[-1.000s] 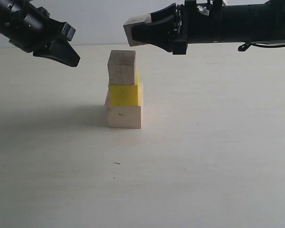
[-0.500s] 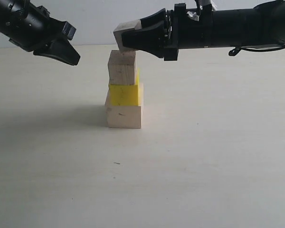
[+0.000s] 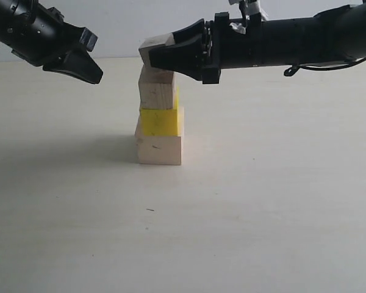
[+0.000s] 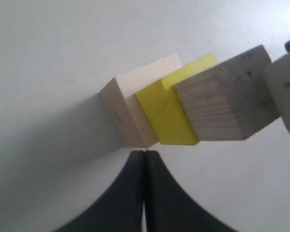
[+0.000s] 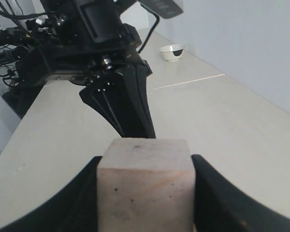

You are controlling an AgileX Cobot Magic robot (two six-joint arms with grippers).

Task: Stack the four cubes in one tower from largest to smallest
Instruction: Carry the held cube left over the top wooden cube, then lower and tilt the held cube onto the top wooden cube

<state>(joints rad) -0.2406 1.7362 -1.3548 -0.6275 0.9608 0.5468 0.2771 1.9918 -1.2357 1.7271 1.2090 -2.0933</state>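
Note:
Three cubes stand in a column: the large wooden cube [image 3: 159, 150] at the bottom, the yellow cube [image 3: 160, 121] on it, the medium wooden cube [image 3: 157, 91] on top. The left wrist view shows the same column: large [image 4: 128, 111], yellow [image 4: 169, 110], medium [image 4: 227, 99]. My right gripper [image 3: 161, 54] is shut on the small wooden cube [image 3: 155, 49], tilted and right above the medium cube, touching or nearly touching it. The small cube [image 5: 144, 186] fills the space between the right gripper's [image 5: 145, 193] jaws. My left gripper [image 3: 96, 76] hangs shut, empty, left of the tower; its fingers [image 4: 144, 159] meet.
The pale table [image 3: 262, 201] spreads around the tower. A small white bowl [image 5: 172, 51] sits far off on the table in the right wrist view, behind the left arm [image 5: 101, 58]. A wall [image 3: 128, 24] rises behind the table.
My right gripper has carried the small wooden cube leftward and down, from above right of the tower to just over the medium cube. The left arm has stayed still.

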